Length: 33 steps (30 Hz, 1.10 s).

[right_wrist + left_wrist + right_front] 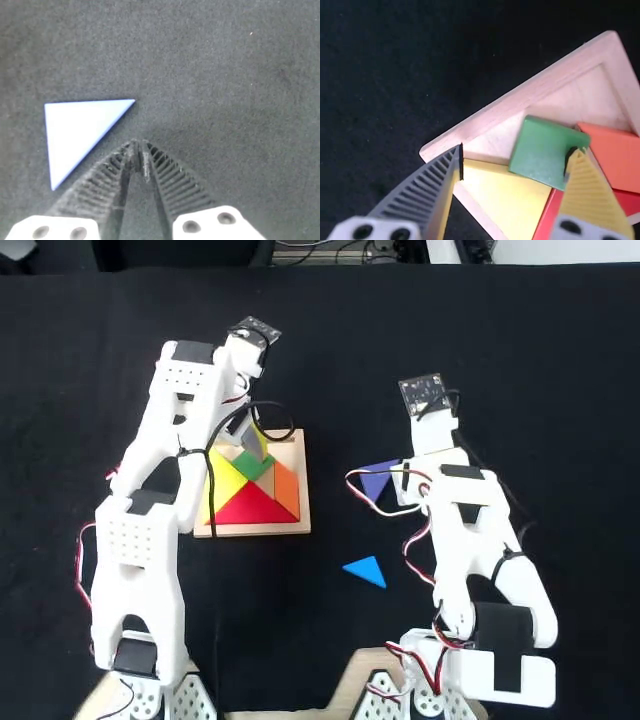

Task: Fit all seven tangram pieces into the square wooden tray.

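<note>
Two tangram pieces lie loose on the black cloth [520,360], right of the square wooden tray [302,525]. The purple triangle [377,478] sits nearest the right arm's wrist, with one edge running across the table and its tip pointing toward the arms' bases; wires cross part of it. The blue triangle [366,571] lies closer to the bases, well apart from the tray, with its long edge slanting from the left down to the right.

Inside the tray, the red triangle [258,506] has its long edge along the near wall and its tip at the centre. The yellow triangle [224,483] lies along the left wall, also pointing to the centre. The orange piece [287,484] fills the right side, and the green square [252,466] sits turned on its corner near the middle.

The left gripper [516,157] hangs over a corner of the tray with its jaws spread wide. One fingertip is above the yellow triangle, the other at the edge of the green square; it holds nothing.

The right gripper [137,151] is pinched closed and empty over bare cloth, just beside the purple triangle.
</note>
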Each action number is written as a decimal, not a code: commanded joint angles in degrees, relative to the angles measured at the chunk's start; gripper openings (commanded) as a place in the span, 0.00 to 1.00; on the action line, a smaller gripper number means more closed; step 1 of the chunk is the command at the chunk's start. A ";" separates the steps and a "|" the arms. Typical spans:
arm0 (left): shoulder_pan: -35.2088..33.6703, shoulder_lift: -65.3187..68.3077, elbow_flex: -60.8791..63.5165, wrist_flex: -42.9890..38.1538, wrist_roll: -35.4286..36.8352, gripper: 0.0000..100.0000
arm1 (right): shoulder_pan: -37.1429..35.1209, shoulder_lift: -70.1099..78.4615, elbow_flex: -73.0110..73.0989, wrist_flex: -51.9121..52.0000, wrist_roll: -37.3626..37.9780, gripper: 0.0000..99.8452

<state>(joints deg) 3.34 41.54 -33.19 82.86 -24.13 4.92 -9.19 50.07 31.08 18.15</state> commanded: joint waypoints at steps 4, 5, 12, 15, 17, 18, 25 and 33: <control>0.31 -3.96 1.45 1.32 0.53 0.33 | -1.14 -0.04 -0.13 -0.97 0.00 0.01; 1.19 -4.48 1.45 2.73 0.62 0.33 | -1.14 -0.04 -0.13 -0.97 0.00 0.01; 4.44 -7.82 1.71 5.98 0.53 0.33 | -1.14 -0.04 -0.13 -0.97 0.00 0.01; 4.09 -5.80 2.77 3.34 0.44 0.33 | -1.14 -0.04 -0.13 -0.97 0.00 0.01; 3.21 -4.22 3.56 1.58 0.35 0.33 | -1.14 -0.04 -0.13 -0.97 0.00 0.01; 2.86 -3.52 3.65 1.05 0.35 0.33 | -1.14 -0.04 -0.13 -0.97 0.00 0.01; 0.57 -0.88 1.98 0.62 0.35 0.33 | -1.14 -0.04 -0.13 -0.97 0.00 0.01; -0.31 -1.14 -0.48 3.78 -0.62 0.33 | -1.14 -0.04 -0.13 -0.97 0.00 0.01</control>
<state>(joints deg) 4.31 41.19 -30.11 84.35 -24.13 4.92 -9.19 50.07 31.08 18.15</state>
